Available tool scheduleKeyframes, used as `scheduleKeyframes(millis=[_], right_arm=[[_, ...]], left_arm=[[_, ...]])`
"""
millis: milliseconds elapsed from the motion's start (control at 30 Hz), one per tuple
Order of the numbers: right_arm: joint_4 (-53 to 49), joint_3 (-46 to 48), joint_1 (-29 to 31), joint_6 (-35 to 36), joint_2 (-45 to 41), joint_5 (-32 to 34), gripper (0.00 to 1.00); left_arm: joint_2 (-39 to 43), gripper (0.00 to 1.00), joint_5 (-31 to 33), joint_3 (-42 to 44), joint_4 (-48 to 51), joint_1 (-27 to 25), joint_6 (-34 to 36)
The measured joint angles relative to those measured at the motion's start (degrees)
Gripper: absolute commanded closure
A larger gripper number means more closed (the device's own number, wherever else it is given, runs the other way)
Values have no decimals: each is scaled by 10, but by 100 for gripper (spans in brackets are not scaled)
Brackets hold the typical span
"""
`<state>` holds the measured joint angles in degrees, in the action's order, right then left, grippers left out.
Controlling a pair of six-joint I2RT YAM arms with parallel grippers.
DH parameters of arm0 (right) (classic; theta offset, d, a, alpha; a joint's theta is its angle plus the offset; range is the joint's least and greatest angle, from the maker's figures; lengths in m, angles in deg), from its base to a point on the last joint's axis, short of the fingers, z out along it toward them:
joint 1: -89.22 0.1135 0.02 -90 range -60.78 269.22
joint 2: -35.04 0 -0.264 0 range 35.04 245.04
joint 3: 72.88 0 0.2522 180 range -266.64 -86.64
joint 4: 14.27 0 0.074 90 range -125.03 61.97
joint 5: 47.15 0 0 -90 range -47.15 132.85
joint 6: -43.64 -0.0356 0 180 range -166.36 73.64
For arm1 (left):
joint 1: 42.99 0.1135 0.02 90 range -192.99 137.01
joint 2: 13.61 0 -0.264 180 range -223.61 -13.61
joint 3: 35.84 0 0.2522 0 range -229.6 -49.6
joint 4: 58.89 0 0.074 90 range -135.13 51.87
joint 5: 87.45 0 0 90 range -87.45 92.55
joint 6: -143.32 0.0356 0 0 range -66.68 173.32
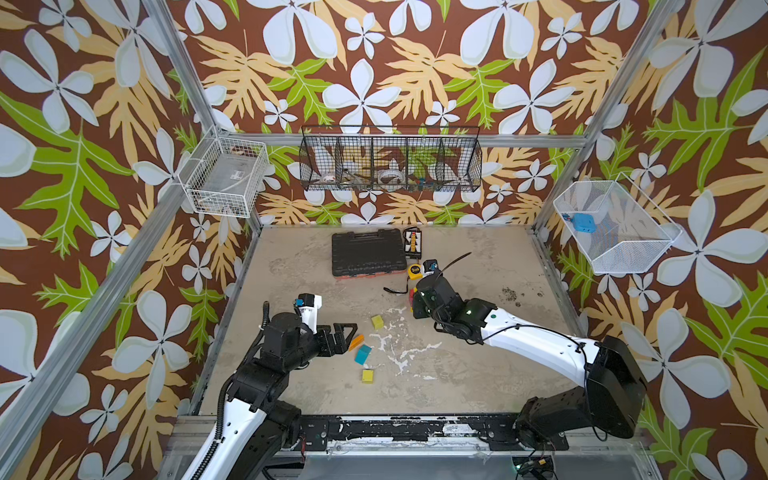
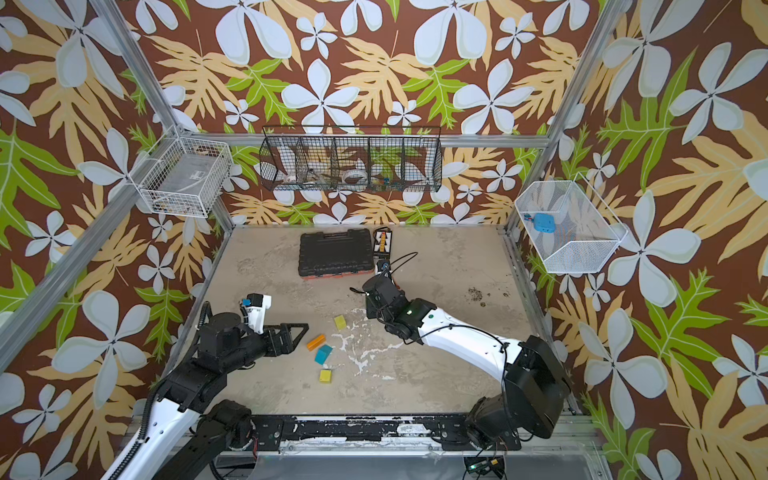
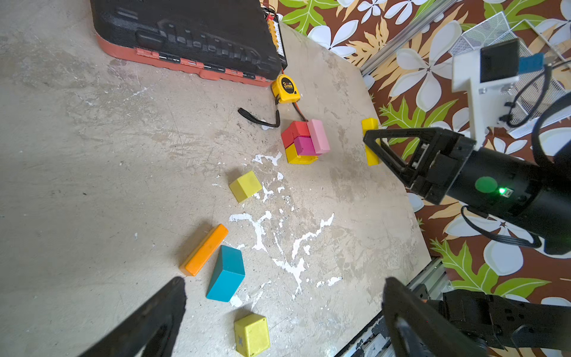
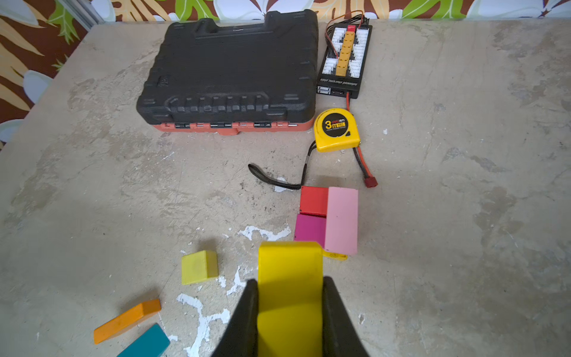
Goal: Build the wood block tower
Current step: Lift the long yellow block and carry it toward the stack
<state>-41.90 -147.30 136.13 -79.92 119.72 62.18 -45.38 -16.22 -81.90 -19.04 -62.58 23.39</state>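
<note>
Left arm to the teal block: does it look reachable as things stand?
Probably yes. The left tool is open and empty, and the teal block lies uncovered just ahead of it. The orange bar lies close beside the block and may get nudged.

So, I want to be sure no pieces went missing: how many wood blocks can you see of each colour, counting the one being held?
Yellow blocks: 4 (held block, base block, two loose cubes)
Red block: 1
Magenta block: 1
Pink block: 1
Orange bar: 1
Teal block: 1
Total: 9
</note>
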Motion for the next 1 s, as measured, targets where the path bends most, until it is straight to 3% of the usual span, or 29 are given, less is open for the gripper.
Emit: scheduleKeyframes(millis=[267,1000], right_arm=[[-23,-69,-17,6,90,0,96],[-34,-123,-40,6,192,-11,96]], left_arm=[[-1,0,-2,0,0,0,0],[-2,0,-2,0,0,0,0]])
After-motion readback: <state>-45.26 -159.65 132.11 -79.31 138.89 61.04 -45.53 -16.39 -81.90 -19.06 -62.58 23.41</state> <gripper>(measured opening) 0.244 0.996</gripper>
